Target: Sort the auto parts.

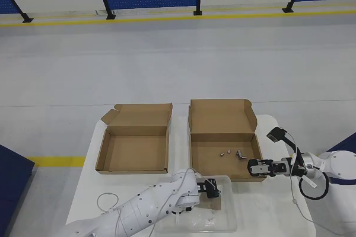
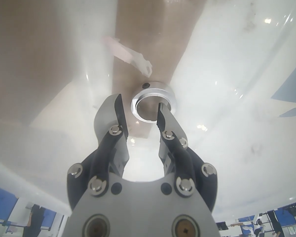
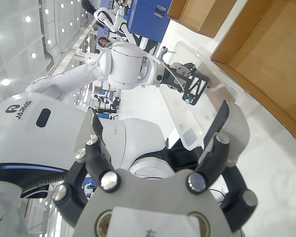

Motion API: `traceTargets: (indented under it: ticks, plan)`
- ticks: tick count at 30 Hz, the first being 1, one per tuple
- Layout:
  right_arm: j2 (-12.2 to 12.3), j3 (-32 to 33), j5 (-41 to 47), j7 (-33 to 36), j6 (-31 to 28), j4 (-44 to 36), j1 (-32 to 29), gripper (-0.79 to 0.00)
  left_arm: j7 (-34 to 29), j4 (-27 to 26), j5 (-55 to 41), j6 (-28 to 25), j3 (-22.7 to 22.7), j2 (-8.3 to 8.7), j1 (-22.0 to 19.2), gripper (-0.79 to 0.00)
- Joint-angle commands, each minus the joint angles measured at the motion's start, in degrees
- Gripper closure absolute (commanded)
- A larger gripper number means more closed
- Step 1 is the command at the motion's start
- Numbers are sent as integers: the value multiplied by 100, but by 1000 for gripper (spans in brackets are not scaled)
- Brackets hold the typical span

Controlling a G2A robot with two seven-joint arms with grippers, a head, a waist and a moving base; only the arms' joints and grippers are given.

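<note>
A silver metal ring (image 2: 153, 104) lies in the clear plastic tray (image 1: 228, 220) at the table's front. My left gripper (image 2: 139, 109) is open and low over it, one finger inside the ring and the other outside. A pale plastic clip (image 2: 135, 59) lies just beyond the ring. In the top view the left gripper (image 1: 211, 189) sits over the tray's far part. My right gripper (image 1: 256, 168) hovers at the front right corner of the right cardboard box (image 1: 225, 121); it is open (image 3: 157, 117) and holds nothing. Several small metal parts (image 1: 232, 153) lie in that box.
An open cardboard box (image 1: 133, 151) with nothing in it stands left of the right one, both with their lids folded back. A thin white cable (image 1: 107, 200) lies at the table's front left. The tray's rim (image 3: 187, 134) is to the front left of my right gripper.
</note>
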Motion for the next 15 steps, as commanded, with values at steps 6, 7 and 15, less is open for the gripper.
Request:
traceTargets:
  ticks: [6, 7, 15]
  plan:
    - [0, 0, 0, 0, 0, 0, 0, -785, -7, 132, -30, -75, 32, -82, -11, -259]
    - [0, 0, 0, 0, 0, 0, 0, -785, -7, 146, -32, -79, 32, -93, -15, -259]
    - [0, 0, 0, 0, 0, 0, 0, -785, -48, 176, -1, -93, 14, -146, -25, -237]
